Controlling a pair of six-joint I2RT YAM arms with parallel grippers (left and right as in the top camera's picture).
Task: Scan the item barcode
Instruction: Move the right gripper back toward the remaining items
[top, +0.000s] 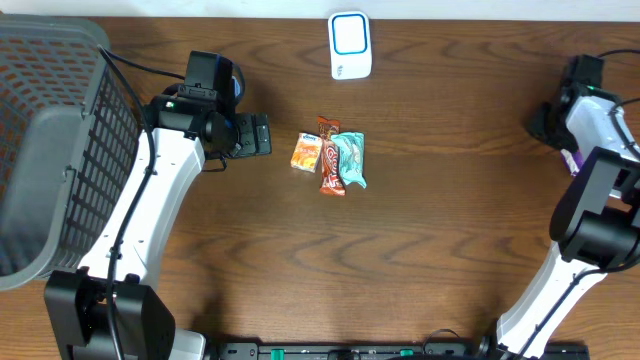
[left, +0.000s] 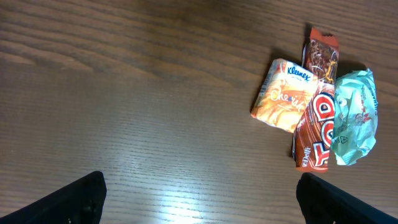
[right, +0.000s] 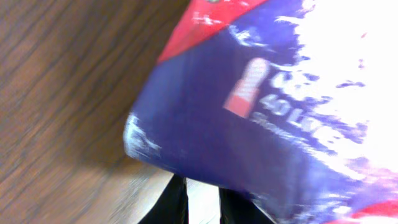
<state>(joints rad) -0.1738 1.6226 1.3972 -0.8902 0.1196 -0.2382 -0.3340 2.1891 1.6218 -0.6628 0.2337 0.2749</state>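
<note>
On the brown wooden table (top: 430, 250), three packets lie touching in a row: orange plastic tissue pack (top: 306, 152) left, brown chocolate-bar wrapper (top: 331, 160) middle (overlapped by the pack's edge), crinkled teal foil packet (top: 350, 158) right. The white-and-blue boxy scanner (top: 350, 45) sits behind them, and the grey mesh basket (top: 60, 70) is at the far left.

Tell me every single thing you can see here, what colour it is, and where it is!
table: 1, dark brown wood, under everything
basket: 1, grey mesh, far left edge
scanner: 1, white and blue, top middle
tissue pack: 1, orange, middle, left of the pile
chocolate bar: 1, brown and red, middle of the pile, touching both neighbours
teal packet: 1, teal, right of the pile
blue packet: 1, blue, red and white, right in front of the right wrist camera
left arm: 1, white and black, left side
right arm: 1, white and black, right side
left claw: 1, black, open, empty
right claw: 1, black, at the blue packet
</note>
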